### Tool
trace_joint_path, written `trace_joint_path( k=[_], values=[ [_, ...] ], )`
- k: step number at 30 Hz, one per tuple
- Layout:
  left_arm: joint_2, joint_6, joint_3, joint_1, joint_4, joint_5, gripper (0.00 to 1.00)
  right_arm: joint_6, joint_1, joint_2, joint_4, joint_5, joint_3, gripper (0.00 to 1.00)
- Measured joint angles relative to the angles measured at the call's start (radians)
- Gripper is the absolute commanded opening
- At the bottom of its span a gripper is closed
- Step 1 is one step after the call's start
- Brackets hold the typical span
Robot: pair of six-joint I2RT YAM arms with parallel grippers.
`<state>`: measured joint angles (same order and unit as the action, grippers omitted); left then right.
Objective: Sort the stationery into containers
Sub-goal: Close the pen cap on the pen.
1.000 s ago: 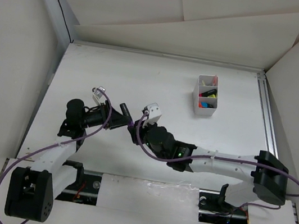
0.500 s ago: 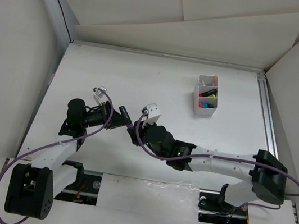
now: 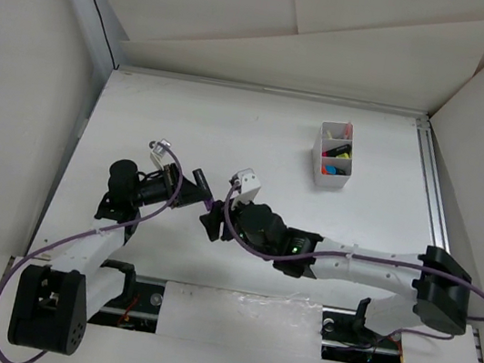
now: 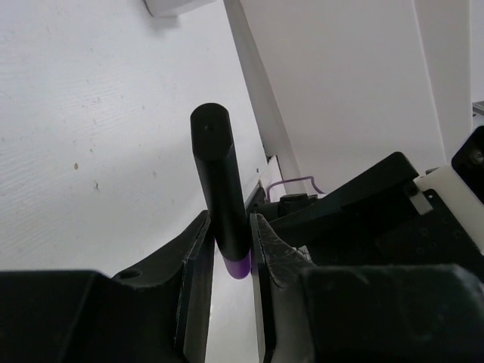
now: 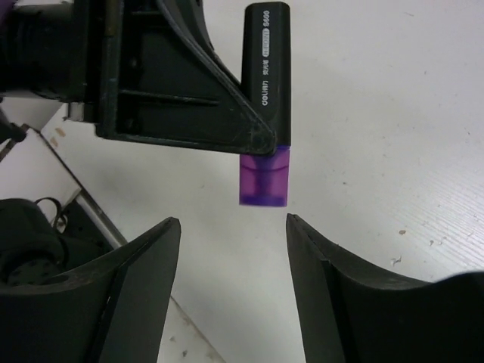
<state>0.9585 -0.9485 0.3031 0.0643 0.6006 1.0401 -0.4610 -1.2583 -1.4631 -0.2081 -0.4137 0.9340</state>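
Top view: a white divided box, toward the far right of the white surface, holds several pieces. White boards enclose the surface.

Left wrist: the left fingers pinch a purple-capped highlighter, unboxed.

Right wrist: the right fingers are spread, just clear of its cap.

Sorting appears nearly finished.

Robot lab cell: white table, white board walls, cabled arms.

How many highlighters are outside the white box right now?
1. A purple-capped highlighter is clamped in the left hand, with the open right hand just off its cap. Others may lie hidden under the arms.
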Motion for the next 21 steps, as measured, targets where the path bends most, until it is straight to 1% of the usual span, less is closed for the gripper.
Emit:
trace_joint_path(
  k=[3,6,8,9,10,11,12,13,14,15,16,17,18,19,21],
  values=[
    [0.004,0.011,0.0,0.0,0.0,-0.009,0.06,-0.01,-0.001,0.063,0.049,0.028,0.0,0.68],
    [0.008,0.017,0.0,0.0,0.0,-0.011,0.06,-0.019,-0.001,0.154,0.089,0.052,0.0,0.73],
    [0.009,0.019,0.0,0.0,0.0,-0.009,0.06,-0.023,0.0,0.212,0.096,0.055,0.0,0.73],
    [0.009,0.02,0.0,0.0,0.0,-0.006,0.06,-0.026,0.004,0.234,0.096,0.055,0.0,0.71],
    [0.008,0.021,0.0,0.0,0.0,0.0,0.06,-0.027,0.015,0.248,0.097,0.07,0.002,0.66],
    [0.008,0.021,0.0,0.0,0.0,0.005,0.06,-0.028,0.03,0.25,0.098,0.09,0.01,0.38],
    [0.006,0.023,0.0,0.0,0.0,0.01,0.06,-0.025,0.056,0.241,0.1,0.117,0.026,0.21],
    [0.002,0.023,0.0,0.0,-0.001,0.018,0.05,-0.027,0.088,0.22,0.101,0.149,0.048,0.14],
    [-0.007,0.024,0.0,0.0,-0.005,0.025,0.05,-0.03,0.126,0.191,0.1,0.188,0.072,0.14],
    [-0.021,0.024,0.0,0.0,-0.008,0.032,0.05,-0.031,0.164,0.157,0.103,0.23,0.099,0.18],
    [-0.04,0.024,0.0,0.0,-0.009,0.041,0.05,-0.032,0.197,0.119,0.104,0.269,0.128,0.25],
    [-0.059,0.024,0.0,0.0,-0.008,0.049,0.05,-0.032,0.229,0.083,0.104,0.309,0.153,0.35],
    [-0.079,0.024,0.0,0.0,-0.009,0.056,0.05,-0.032,0.255,0.053,0.105,0.346,0.17,0.56],
    [-0.106,0.024,0.0,0.0,-0.011,0.066,0.05,-0.034,0.276,0.029,0.11,0.379,0.181,0.62],
    [-0.15,0.024,0.0,0.0,-0.007,0.086,0.05,-0.03,0.308,0.006,0.119,0.448,0.189,0.67]
  ],
)
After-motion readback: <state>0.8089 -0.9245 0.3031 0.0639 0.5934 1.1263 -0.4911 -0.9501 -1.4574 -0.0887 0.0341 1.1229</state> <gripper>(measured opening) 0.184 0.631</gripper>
